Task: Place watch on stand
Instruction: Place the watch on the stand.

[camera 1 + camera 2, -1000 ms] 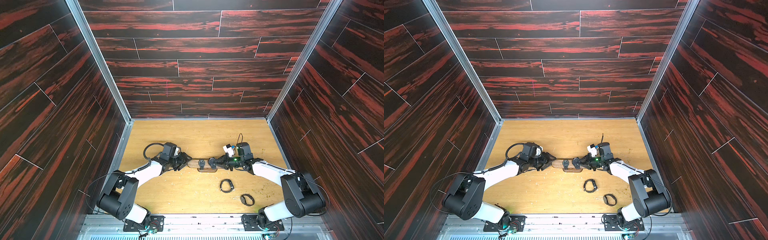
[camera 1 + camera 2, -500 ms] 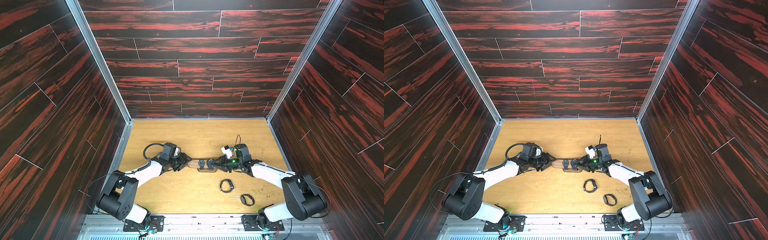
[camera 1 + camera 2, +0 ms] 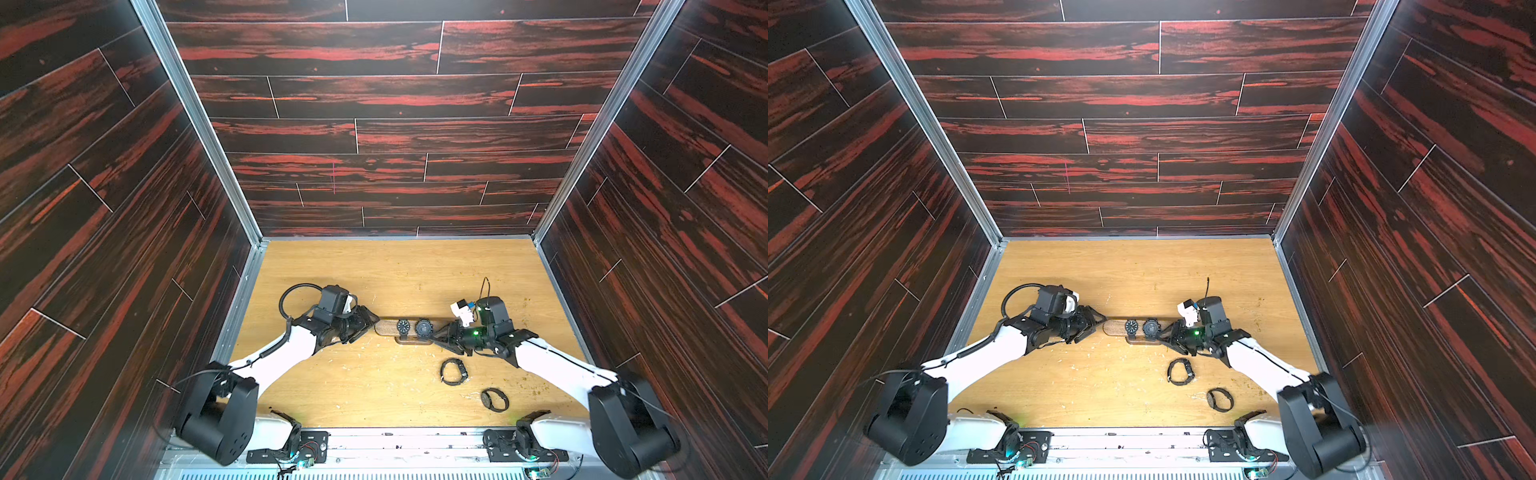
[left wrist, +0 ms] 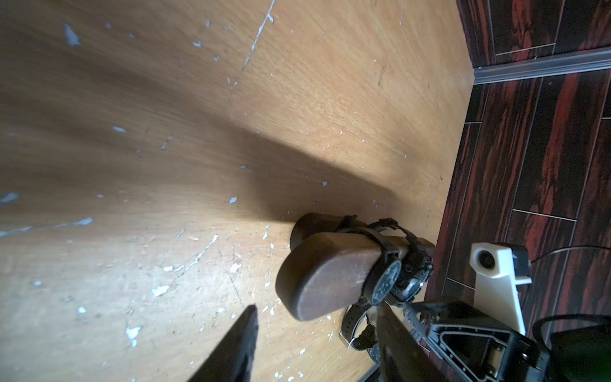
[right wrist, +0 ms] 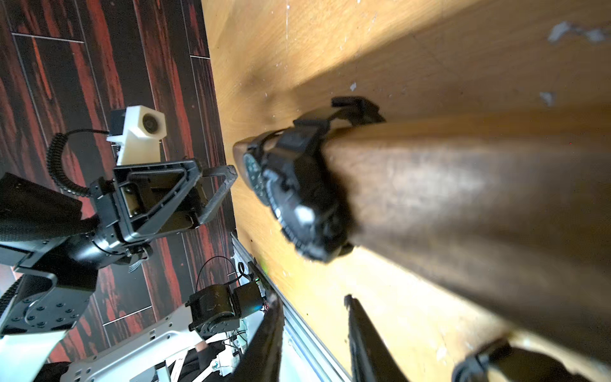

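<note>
Stand: the stand (image 3: 386, 327) lies crosswise on the table (image 3: 374, 270), bar on its small base, right between my two claws.
Watch: the chunky watch (image 3: 424, 327) is looped around the bar, face up, just beside a slimmer watch (image 3: 403, 326). With the strap round the wood, it shouldn't slide off.
Right claw: my right claw (image 3: 435, 336) sits at the bar's right end, near the chunky watch. It is parted and pinching nothing, with only bare table in the gap.
Left claw: my left claw (image 3: 371, 326) is at the opposite end and spread. The rounded tip is just ahead of it and not clamped. I reckon it's there to brace the stand.
Waiting: a loose watch (image 3: 454, 372) and a second loose watch (image 3: 494, 400) lie near my right arm, apart from the stand.
Progress: two on, two to go, I'd say.
</note>
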You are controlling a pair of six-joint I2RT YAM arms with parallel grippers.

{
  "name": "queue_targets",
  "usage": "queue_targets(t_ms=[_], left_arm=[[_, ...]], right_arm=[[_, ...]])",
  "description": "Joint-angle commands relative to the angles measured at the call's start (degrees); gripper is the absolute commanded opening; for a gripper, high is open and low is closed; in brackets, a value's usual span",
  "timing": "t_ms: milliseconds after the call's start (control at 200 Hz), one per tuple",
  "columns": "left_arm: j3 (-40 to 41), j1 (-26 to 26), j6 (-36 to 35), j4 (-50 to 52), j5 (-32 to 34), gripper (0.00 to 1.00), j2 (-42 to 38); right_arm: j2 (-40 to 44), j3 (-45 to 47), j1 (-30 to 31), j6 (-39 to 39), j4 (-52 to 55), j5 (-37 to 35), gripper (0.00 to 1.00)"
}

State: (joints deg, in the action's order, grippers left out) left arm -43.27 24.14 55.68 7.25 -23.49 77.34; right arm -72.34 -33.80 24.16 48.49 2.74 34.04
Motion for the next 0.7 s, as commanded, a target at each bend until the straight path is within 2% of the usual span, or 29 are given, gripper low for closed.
queue_targets(t_ms=[0, 165, 351, 696], left_arm=[[-1.94, 2.4, -2.48, 5.3, 2.74, 0.58, -3.28], [-8.1, 10.68, -6.44, 12.85, 8.25, 0.58, -3.88], [-14.78, 18.18, -8.76, 15.6, 8.79, 0.58, -0.27], [-28.51, 30.2, -13.23, 20.39, 6.24, 0.58, 14.48]], right_arm=[[3.52, 0.09, 0.27, -3.05, 8.05, -2.45, 0.35], [9.28, -1.76, -0.05, -5.15, 20.64, -10.89, 0.33], [14.95, -1.99, -2.85, -4.55, 31.72, -18.95, 0.3], [24.5, 2.19, -11.56, -6.92, 43.44, -21.74, 0.3]])
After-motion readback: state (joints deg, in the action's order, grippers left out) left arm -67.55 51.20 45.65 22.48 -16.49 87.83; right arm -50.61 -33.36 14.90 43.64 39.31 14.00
